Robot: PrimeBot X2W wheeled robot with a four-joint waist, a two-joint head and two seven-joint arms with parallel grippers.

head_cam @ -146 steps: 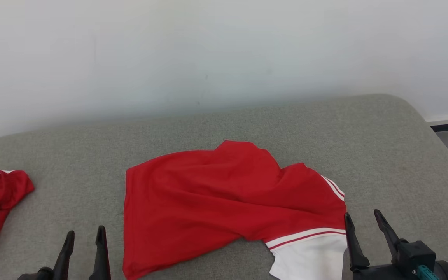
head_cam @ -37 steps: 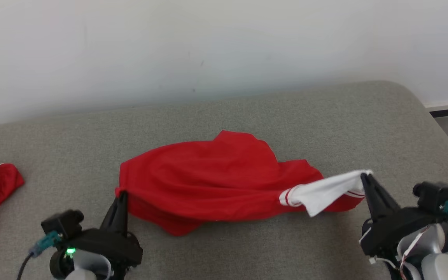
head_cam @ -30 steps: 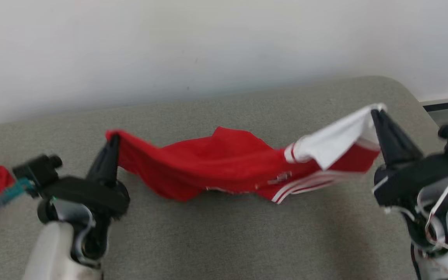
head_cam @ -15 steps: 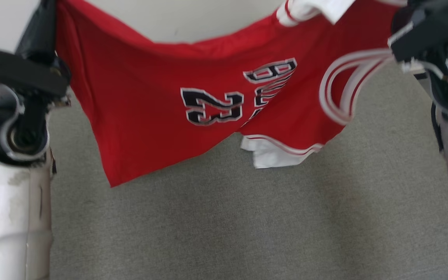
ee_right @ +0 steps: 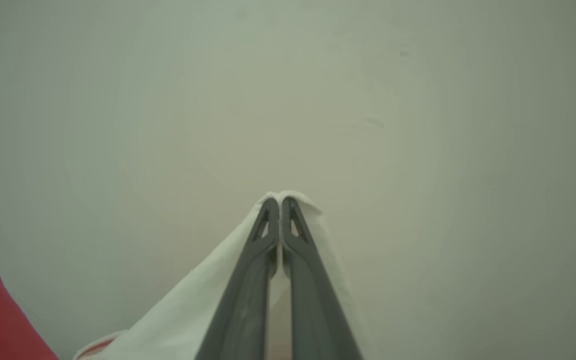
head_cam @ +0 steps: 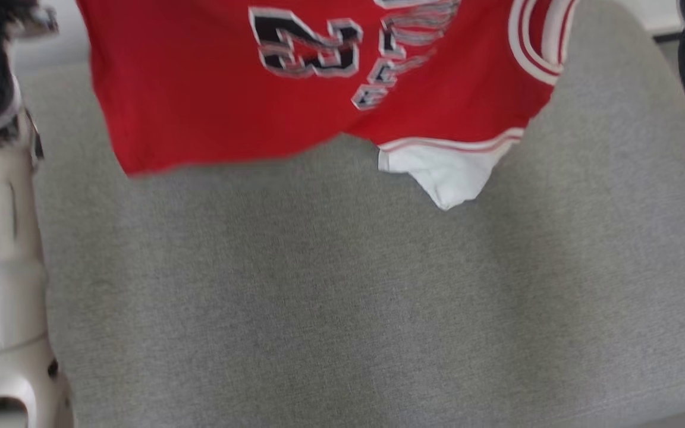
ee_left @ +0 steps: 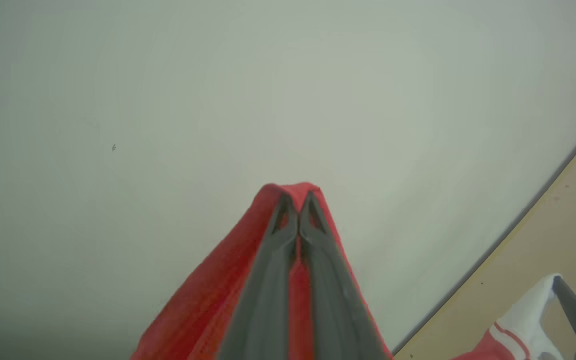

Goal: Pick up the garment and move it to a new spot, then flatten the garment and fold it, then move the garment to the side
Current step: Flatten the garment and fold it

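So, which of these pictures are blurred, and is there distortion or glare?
Head view: the garment and its number are smeared by motion blur. Left wrist view: the left gripper looks soft near the lens, and the wall's edge bows from lens distortion. Right wrist view: even light, darker corners, no glare around the right gripper.

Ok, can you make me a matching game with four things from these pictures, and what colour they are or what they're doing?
Things:
1. left gripper
2. right gripper
3. number
4. cushion

Matches:
A. grey
B. shut on a white bit of the jersey
C. black with a white edge
D. shut on a red bit of the jersey

Pairs: 1-D, 2-B, 3-C, 4-A.
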